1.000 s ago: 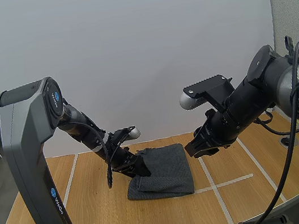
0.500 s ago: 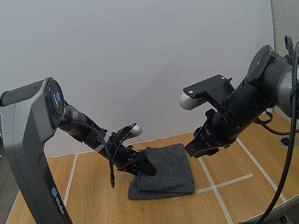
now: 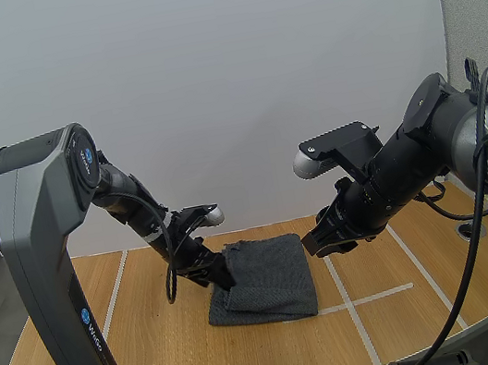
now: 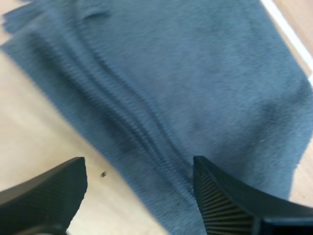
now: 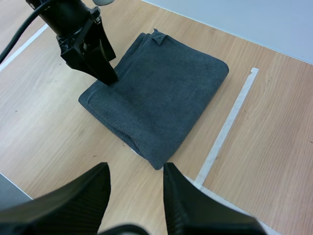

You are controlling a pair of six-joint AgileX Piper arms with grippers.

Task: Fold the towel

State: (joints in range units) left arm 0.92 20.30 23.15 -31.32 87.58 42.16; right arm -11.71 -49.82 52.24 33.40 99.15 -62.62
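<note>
1. The towel (image 3: 269,277) lies folded into a dark grey rectangle near the middle of the wooden table (image 3: 159,347). Its right side is close to a white tape line (image 3: 352,310) but not touching it.
2. My left gripper (image 3: 222,275) is down low at the towel's left edge, tips pointing at the cloth.
3. From the left wrist view I see that gripper's (image 4: 139,181) fingers standing apart, ribbed faces turned to each other. The towel's (image 4: 195,98) layered edge runs across the gap between them, and nothing is pinched.
4. My right gripper (image 3: 315,244) hangs above the table on the towel's right side, clear of the cloth.
5. In the right wrist view its (image 5: 134,191) fingers are spread and hold nothing. Beyond them lies the towel (image 5: 156,98), with the left gripper (image 5: 108,78) at its far-left edge and the tape line (image 5: 227,122) alongside.
6. A small corner of cloth sticks up at the towel's far edge.
</note>
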